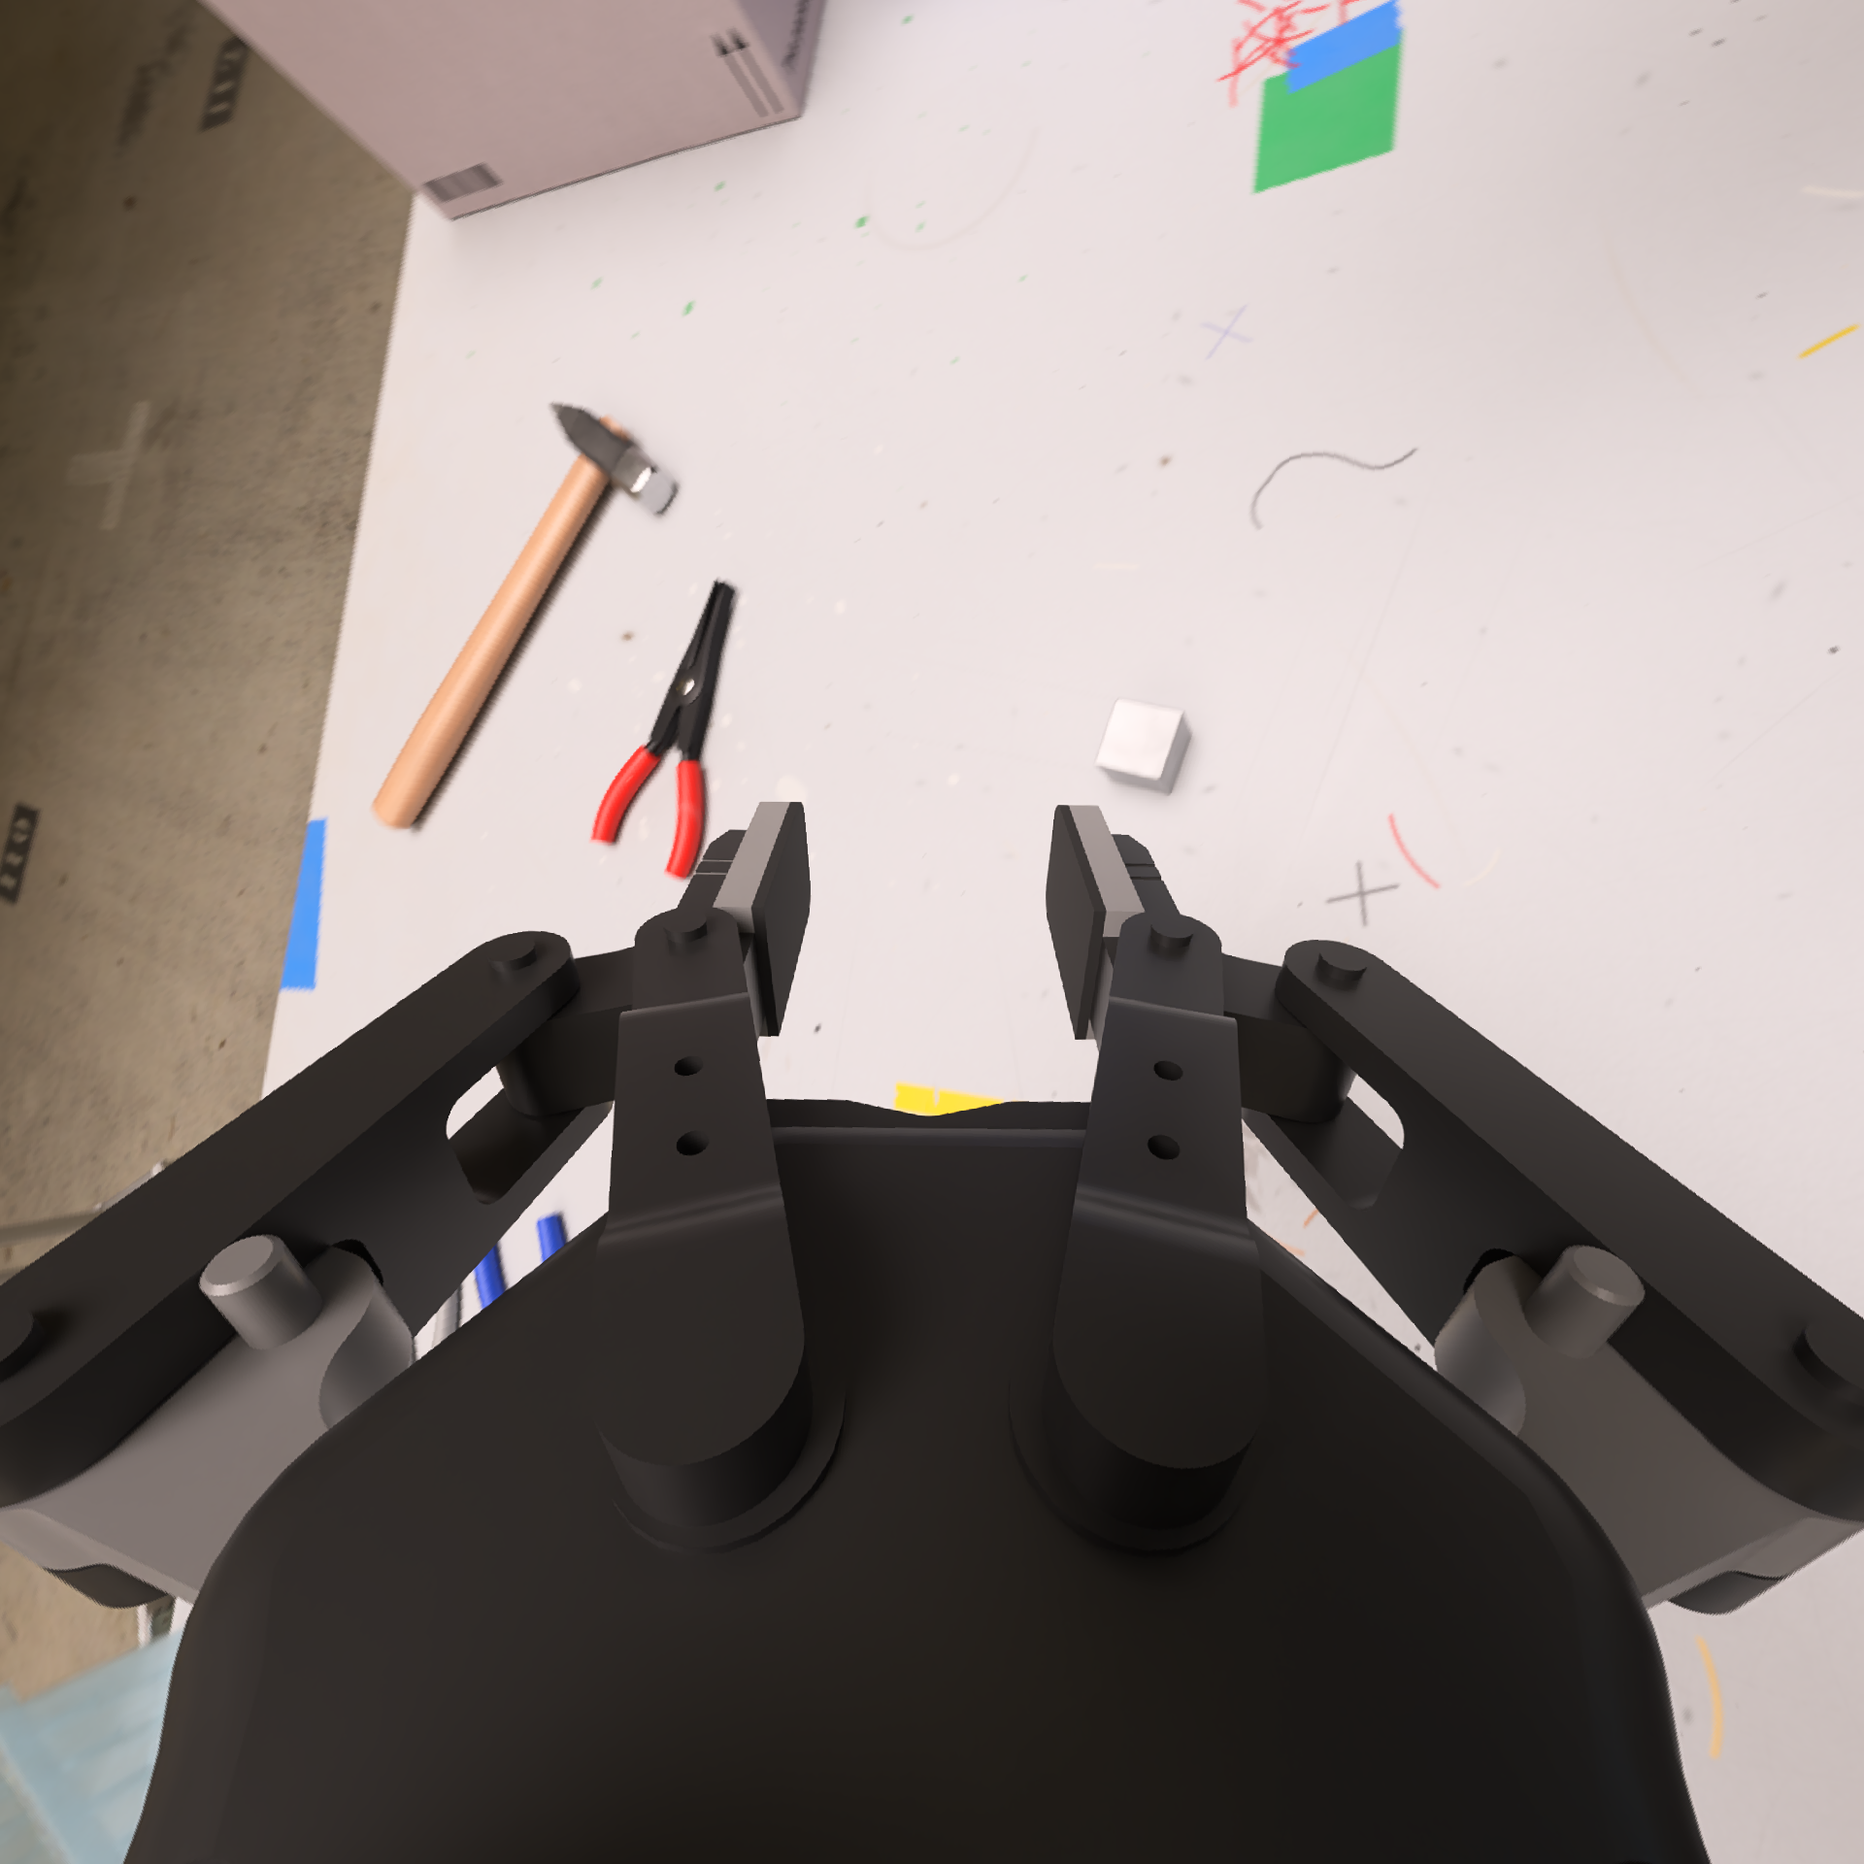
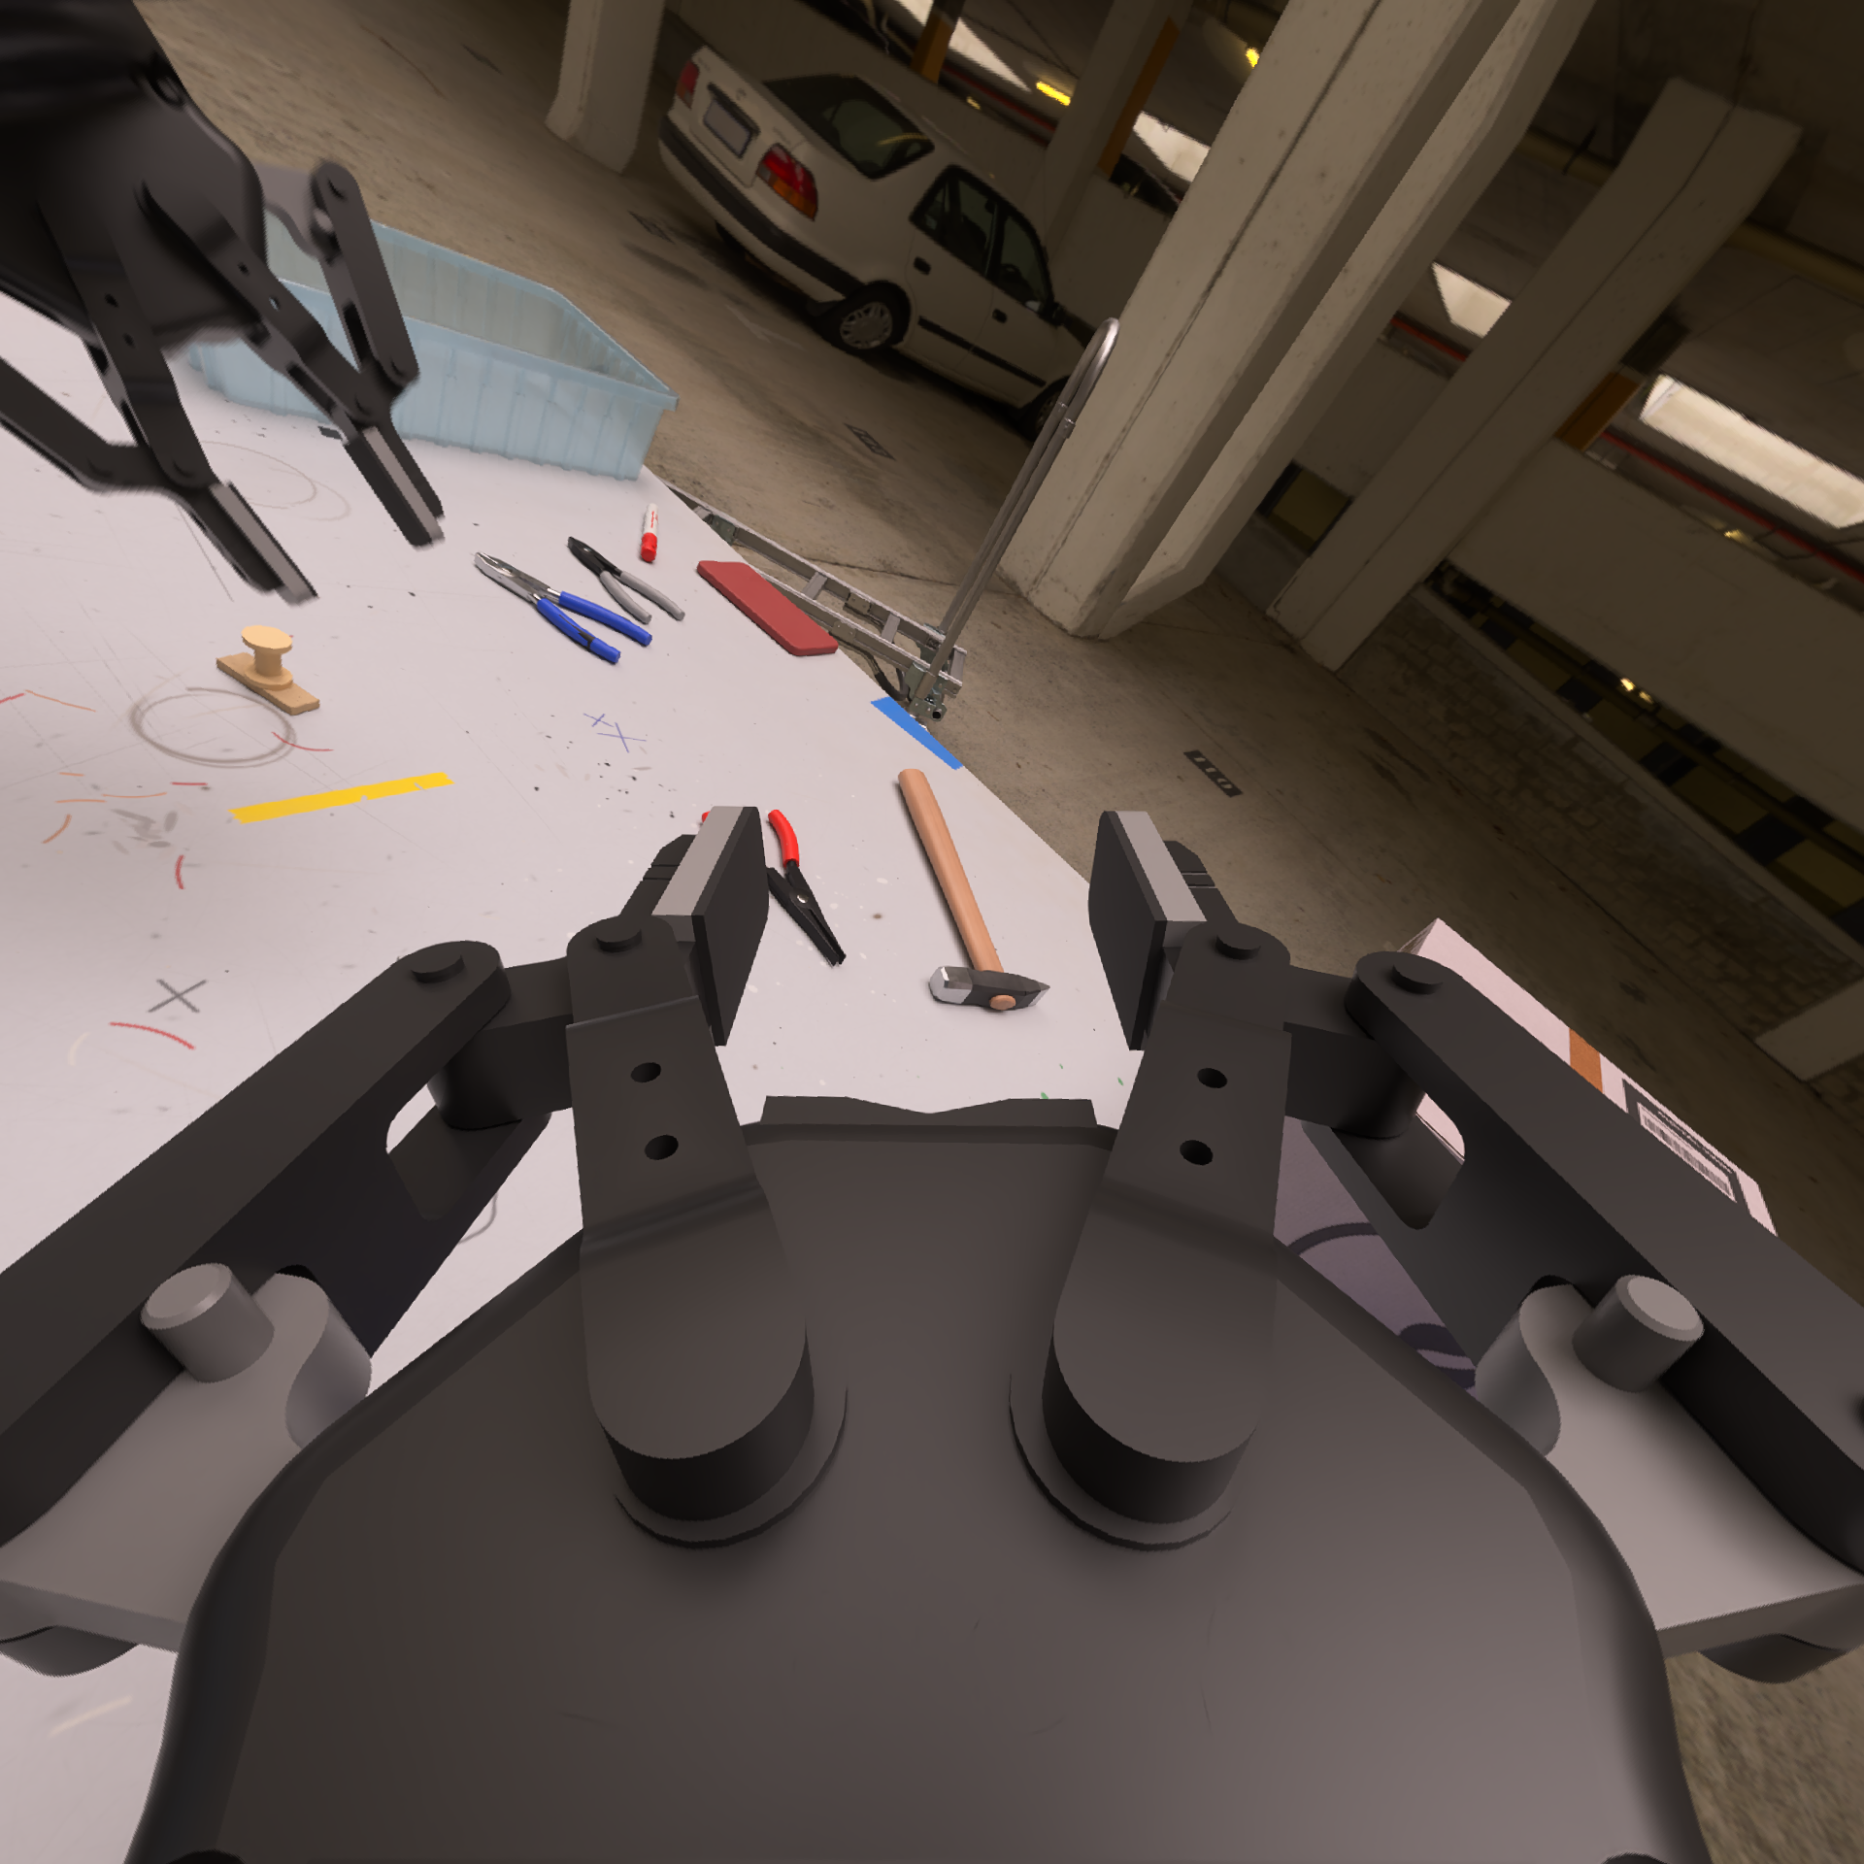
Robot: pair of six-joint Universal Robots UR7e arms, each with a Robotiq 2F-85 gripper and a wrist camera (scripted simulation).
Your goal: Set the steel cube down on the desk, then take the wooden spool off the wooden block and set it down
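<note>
The steel cube (image 1: 1143,744) rests alone on the white desk (image 1: 1009,504), just ahead and right of my left gripper (image 1: 928,822), which is open and empty above the desk. The wooden spool (image 2: 267,649) stands upright on the flat wooden block (image 2: 274,688) at the left of the right wrist view. My left gripper also shows there (image 2: 358,560), open, hovering above and behind the spool. My right gripper (image 2: 923,832) is open and empty, high over the desk near the hammer.
A wooden-handled hammer (image 1: 504,615) and red-handled pliers (image 1: 674,731) lie left of the cube. Blue-handled pliers (image 2: 565,605), grey pliers (image 2: 625,580), a red marker (image 2: 649,533), a red pad (image 2: 767,605) and a pale blue bin (image 2: 484,373) sit farther back. A cardboard box (image 1: 525,91) stands at the desk corner.
</note>
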